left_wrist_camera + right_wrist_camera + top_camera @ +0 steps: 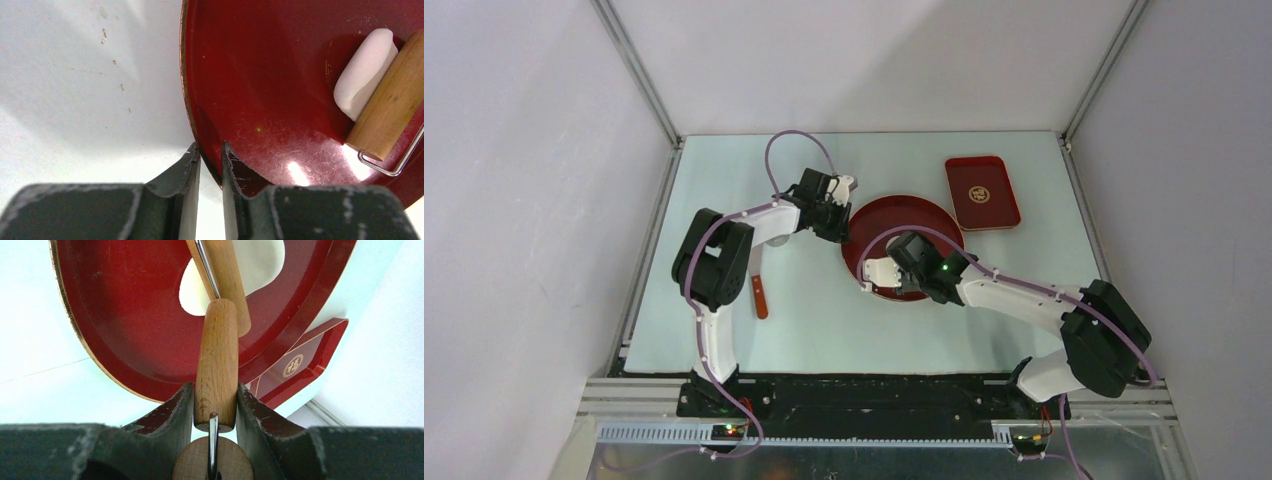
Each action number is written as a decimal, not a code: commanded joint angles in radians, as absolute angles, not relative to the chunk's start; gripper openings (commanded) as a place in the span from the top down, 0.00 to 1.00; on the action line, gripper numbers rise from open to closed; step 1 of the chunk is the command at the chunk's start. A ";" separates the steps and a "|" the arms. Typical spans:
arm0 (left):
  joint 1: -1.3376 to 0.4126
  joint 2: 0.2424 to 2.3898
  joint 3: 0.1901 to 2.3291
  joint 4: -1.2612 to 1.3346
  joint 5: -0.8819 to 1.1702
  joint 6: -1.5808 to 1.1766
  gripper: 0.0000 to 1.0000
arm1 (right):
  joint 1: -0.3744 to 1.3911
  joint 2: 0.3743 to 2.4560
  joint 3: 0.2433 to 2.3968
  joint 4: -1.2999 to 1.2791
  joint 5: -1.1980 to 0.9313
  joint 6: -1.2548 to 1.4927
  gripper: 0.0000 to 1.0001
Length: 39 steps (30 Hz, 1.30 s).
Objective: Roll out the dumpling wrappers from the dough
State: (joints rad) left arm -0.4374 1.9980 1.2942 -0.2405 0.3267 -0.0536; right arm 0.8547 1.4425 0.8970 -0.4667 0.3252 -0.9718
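Observation:
The dough (364,75) is a soft white mass lying in the round red plate (934,215). In the right wrist view it shows as a flattened white sheet (262,262). A wooden roller's drum (392,102) rests on it. My right gripper (214,388) is shut on the roller's wooden handle (216,360), over the plate's near side (879,272). My left gripper (210,147) is closed on the plate's left rim (187,100), one finger on each side; it also shows in the top view (842,212). No round dumpling wrappers are in view.
A red rectangular tray (982,192) with a gold emblem lies at the back right, also showing in the right wrist view (305,360). A small tool with a red-brown handle (760,297) lies on the table beside the left arm.

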 commanded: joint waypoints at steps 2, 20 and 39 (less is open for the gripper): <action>-0.427 2.011 1.301 -0.239 0.321 -0.041 0.77 | 0.873 1.466 0.853 -0.696 0.189 -0.924 1.00; -0.427 2.012 1.301 -0.241 0.320 -0.041 0.77 | 0.871 1.406 0.853 -0.665 0.168 -0.866 1.00; -0.426 2.013 1.301 -0.240 0.316 -0.042 0.77 | 0.876 1.270 0.780 -0.594 0.147 -0.850 1.00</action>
